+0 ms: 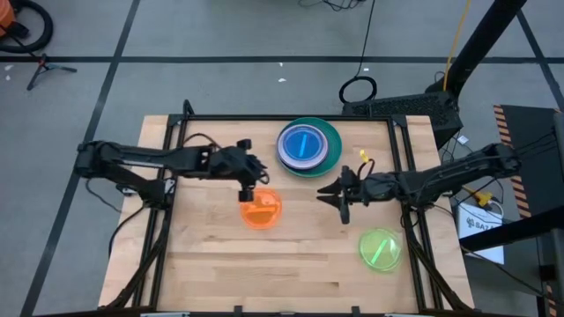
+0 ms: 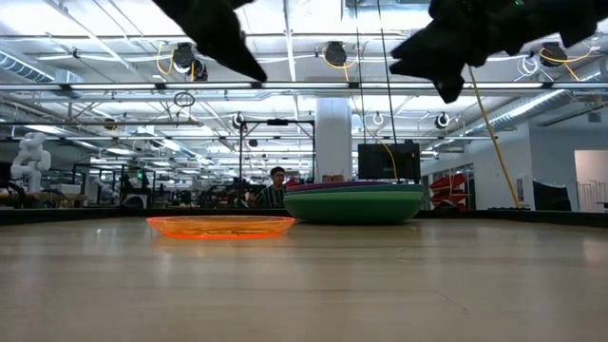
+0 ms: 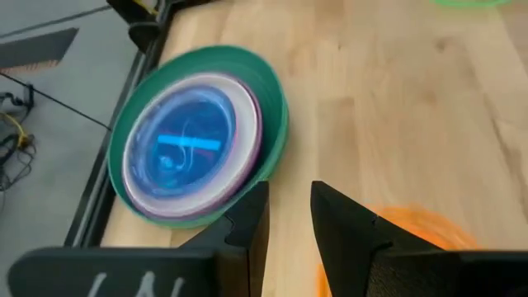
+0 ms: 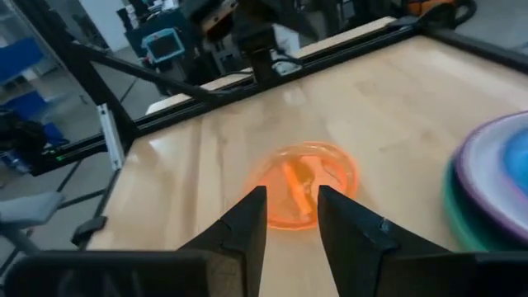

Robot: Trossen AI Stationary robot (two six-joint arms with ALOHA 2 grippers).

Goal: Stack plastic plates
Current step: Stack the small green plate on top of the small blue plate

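At the table's far middle stands a stack of plastic plates (image 1: 308,145), a blue one on top, white and purple ones under it, and a large green one (image 3: 276,124) at the bottom. An orange plate (image 1: 262,210) lies flat on the wood left of centre. A lime plate (image 1: 381,249) lies at the near right. My left gripper (image 1: 248,192) hangs open above the orange plate's far edge, well clear of it in the low view (image 2: 252,66). My right gripper (image 1: 333,198) is open too, in the air right of the orange plate (image 4: 305,186), pointing toward it.
A dark metal frame (image 1: 291,117) runs along the table's far edge and down both sides. Bare wood lies along the near edge (image 1: 264,273) and between the orange and lime plates. Beyond the table a person (image 2: 276,180) shows far off in the room.
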